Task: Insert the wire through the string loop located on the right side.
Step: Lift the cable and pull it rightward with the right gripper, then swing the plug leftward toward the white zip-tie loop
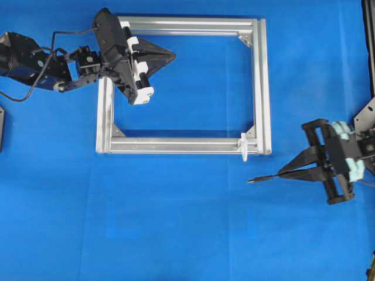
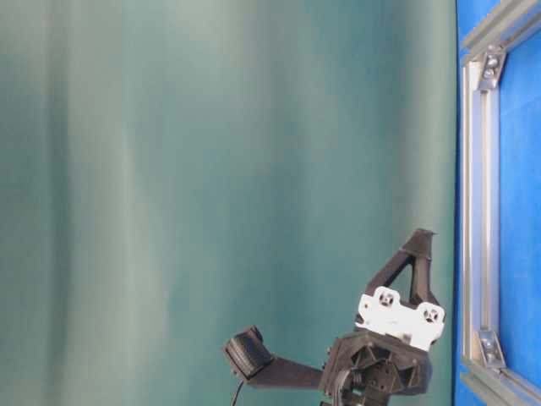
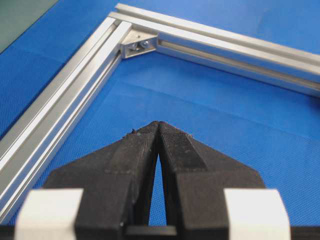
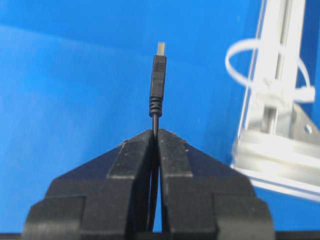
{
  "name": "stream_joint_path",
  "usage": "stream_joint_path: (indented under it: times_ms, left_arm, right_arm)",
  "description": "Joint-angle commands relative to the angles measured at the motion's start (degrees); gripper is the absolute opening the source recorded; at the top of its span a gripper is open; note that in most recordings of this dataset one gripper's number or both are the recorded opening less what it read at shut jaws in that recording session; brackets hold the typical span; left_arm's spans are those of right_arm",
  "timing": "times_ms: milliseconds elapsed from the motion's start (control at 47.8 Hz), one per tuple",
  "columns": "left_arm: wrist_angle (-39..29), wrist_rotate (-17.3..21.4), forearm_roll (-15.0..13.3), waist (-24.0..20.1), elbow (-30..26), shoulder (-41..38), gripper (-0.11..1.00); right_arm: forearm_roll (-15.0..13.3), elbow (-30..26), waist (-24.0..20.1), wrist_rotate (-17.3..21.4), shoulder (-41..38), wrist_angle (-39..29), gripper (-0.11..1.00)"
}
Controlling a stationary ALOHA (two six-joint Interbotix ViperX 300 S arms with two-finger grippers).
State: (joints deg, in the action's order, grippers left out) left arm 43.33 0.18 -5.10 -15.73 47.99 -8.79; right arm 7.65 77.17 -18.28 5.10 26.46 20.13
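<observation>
A: Pinching the wire (image 4: 158, 82) just behind its plug, the right tool (image 4: 155, 134) is clenched, below and to the right of the frame (image 1: 262, 88) in the overhead view

B: And the string loop (image 4: 250, 65)?

A: On the frame's lower right corner, apart from the plug. Left tool (image 3: 158, 126) is clenched on nothing, inside the frame

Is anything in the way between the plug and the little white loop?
Nothing visible: only bare blue table lies between the wire in the right gripper and the string loop on the frame.
</observation>
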Motion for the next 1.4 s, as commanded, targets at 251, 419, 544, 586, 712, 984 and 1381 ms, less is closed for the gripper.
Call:
stream_joint_path:
  times_ms: [251,419,544,586,712,984,1381]
  left_arm:
    - [0.26,0.09,0.26,0.09,-0.26,1.76,0.02]
    - [0.26,0.09,0.35,0.09,-0.18,1.85,0.02]
    - [0.26,0.09,0.26,0.09,-0.18,1.85,0.02]
    - [0.26,0.09,0.35,0.09,-0.18,1.85,0.02]
    - [0.35,0.09,0.35,0.09,-0.18,1.85,0.02]
    - [0.26,0.09,0.35,0.09,-0.18,1.85,0.02]
    - [0.26,0.09,0.35,0.18,-0.18,1.85,0.02]
  right_arm:
    - [0.18,1.85,0.00,0.09,4.75,-1.05,-0.04]
    - [0.18,2.02,1.49,0.00,4.66,-0.97,-0.04]
    - [0.18,2.64,4.83,0.00,4.75,-0.88,-0.04]
    - [0.18,2.81,6.33,-0.18,4.92,-0.88,-0.04]
    - [0.18,3.34,9.05,-0.18,5.10,-0.79,-0.04]
    - [0.18,3.43,10.02,-0.26,5.19,-0.18,-0.04]
    - [0.09,3.43,10.20,-0.35,5.19,0.26,-0.04]
